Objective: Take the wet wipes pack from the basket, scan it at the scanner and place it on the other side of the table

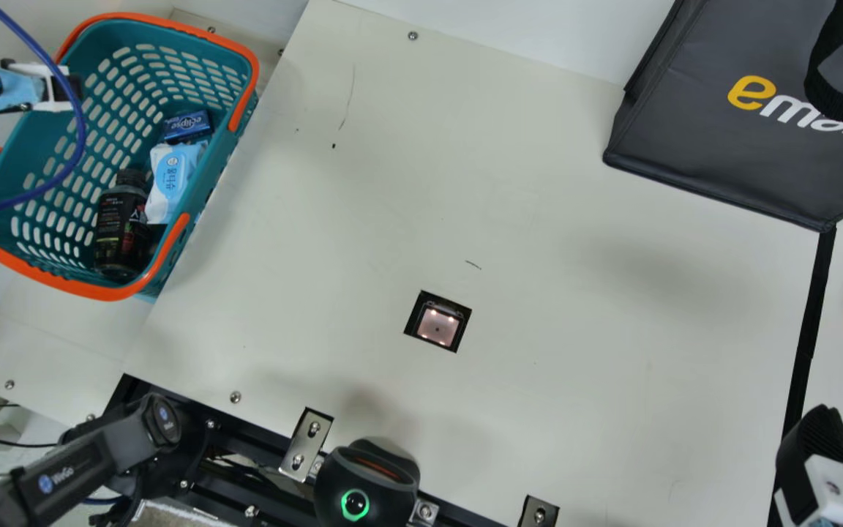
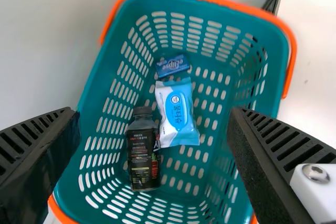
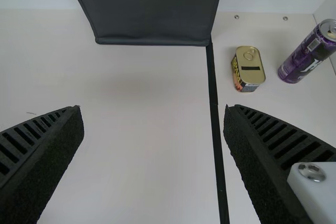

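Black, ribbed fingers stand wide apart on both grippers, with nothing between them: the left gripper (image 1: 70,86) hangs above the basket's eleven o'clock side in the main view, the right gripper (image 1: 818,443) over the table at four o'clock. The wet wipes pack (image 2: 179,113), a soft, crinkled pouch in white and light blue, lies in the basket (image 2: 286,95), label showing. By the main view's clock, a dark-labelled bottle (image 2: 143,153) with a ridged black cap lies beside it toward seven or eight, and a small blue box (image 2: 172,65) sits toward twelve or one. The basket itself is teal plastic, slotted, with smooth orange handles, at ten o'clock. From it, toward four, the scanner (image 1: 437,326) glows pinkish in a square cut in the smooth cream table (image 1: 575,366). A dark fabric bag (image 1: 707,139) stands at two o'clock; a black strip (image 1: 809,322) runs from its corner toward six. Past the strip are a rounded-corner SPAM tin (image 3: 249,69) and a tilted, shiny purple can (image 3: 310,51).
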Controlling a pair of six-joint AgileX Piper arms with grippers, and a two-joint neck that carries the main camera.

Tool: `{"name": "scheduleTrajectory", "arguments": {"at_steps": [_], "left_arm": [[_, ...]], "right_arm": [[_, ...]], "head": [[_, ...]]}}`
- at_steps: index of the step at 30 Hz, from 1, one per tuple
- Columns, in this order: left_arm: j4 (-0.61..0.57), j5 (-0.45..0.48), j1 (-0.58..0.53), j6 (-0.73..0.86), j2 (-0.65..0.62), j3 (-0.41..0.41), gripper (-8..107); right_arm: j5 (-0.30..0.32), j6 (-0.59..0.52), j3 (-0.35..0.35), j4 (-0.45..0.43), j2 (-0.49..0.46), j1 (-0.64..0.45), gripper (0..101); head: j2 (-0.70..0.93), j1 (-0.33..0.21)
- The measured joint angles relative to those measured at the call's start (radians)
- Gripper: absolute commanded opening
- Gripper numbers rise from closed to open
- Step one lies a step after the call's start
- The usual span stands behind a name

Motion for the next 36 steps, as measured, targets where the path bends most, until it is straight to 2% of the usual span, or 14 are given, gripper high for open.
{"name": "scheduleTrajectory", "arguments": {"at_steps": [16,25,36], "left_arm": [[0.013,-0.083,-0.063,0.045,0.271,0.002,90],[0.071,-0.136,-0.111,-0.01,0.405,0.001,90],[0.18,-0.151,-0.148,-0.133,0.51,-0.011,90]], "right_arm": [[0.0,0.0,0.0,0.0,0.0,0.0,95],[0.0,0.0,0.0,0.0,0.0,0.0,95],[0.0,0.0,0.0,0.0,0.0,0.0,95]], "head": [[0.002,0.0],[0.002,0.0],[0.002,0.0]]}}
